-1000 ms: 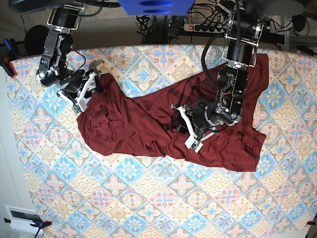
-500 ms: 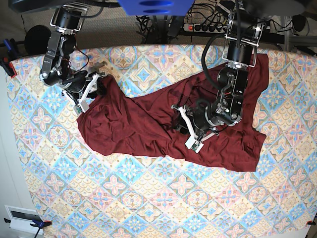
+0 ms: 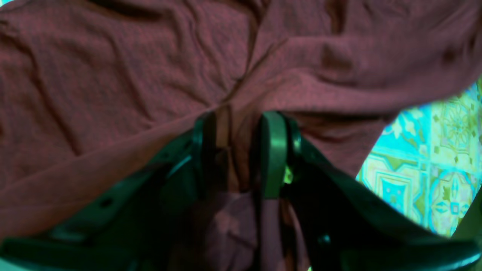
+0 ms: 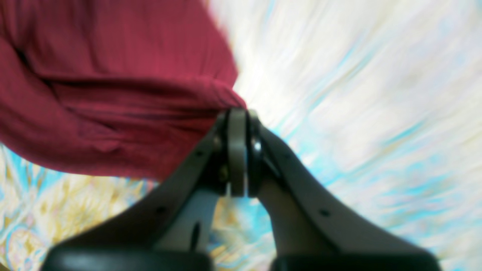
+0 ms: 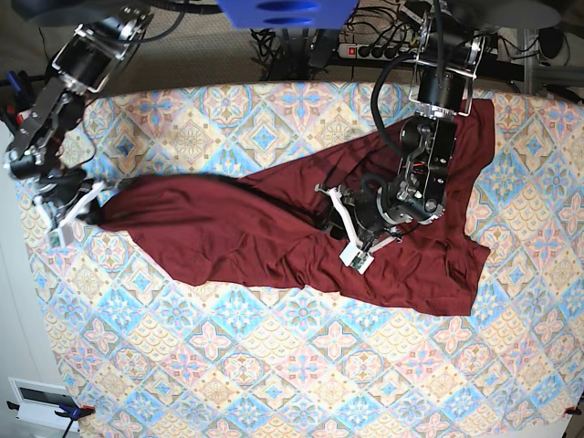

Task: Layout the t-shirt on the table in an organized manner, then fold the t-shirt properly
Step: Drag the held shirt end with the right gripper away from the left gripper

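Base view: the dark maroon knit t-shirt (image 5: 292,233) is stretched across the pastel diamond-tiled table (image 5: 274,383), one corner pinched in the closed right gripper (image 5: 75,214), its middle fold under the part-open left gripper (image 5: 351,239), presumably for spreading.

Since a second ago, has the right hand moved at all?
Yes. In the base view the right hand, shut on the t-shirt, has swung outward toward the table edge on that view's left, dragging the cloth corner with it.

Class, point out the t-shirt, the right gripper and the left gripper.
t-shirt (image 5: 237,228), base view, middle of the cloth.
right gripper (image 4: 238,113), right wrist view, fingertips shut on the cloth's edge.
left gripper (image 3: 241,124), left wrist view, between the fingertips.
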Controlling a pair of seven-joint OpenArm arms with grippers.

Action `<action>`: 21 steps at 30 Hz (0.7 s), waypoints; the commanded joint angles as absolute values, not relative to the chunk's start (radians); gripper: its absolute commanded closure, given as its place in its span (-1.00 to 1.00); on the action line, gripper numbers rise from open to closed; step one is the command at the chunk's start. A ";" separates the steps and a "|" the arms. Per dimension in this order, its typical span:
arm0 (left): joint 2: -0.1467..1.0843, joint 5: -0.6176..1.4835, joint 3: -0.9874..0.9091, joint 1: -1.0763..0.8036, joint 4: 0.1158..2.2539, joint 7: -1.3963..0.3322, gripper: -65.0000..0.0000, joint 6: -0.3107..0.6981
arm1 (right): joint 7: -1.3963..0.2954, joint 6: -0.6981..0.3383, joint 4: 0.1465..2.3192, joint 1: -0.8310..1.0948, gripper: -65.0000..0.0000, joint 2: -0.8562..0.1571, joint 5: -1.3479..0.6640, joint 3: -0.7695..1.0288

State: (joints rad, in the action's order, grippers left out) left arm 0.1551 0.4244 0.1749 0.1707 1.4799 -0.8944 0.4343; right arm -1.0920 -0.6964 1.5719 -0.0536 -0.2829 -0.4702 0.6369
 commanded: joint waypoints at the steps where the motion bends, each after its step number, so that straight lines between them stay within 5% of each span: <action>1: 0.157 0.440 0.174 0.193 1.511 -0.878 0.45 0.438 | -1.096 -0.698 1.581 -0.053 1.00 -0.309 -0.461 0.647; 16: 0.217 0.437 0.317 0.139 1.618 -0.874 0.45 0.440 | -1.040 -0.698 1.414 -0.202 0.99 -0.358 -0.197 0.647; 21: 0.242 0.438 0.315 0.133 1.624 -0.878 0.45 0.440 | -1.046 -0.698 1.428 -0.206 0.60 -0.354 -0.171 0.642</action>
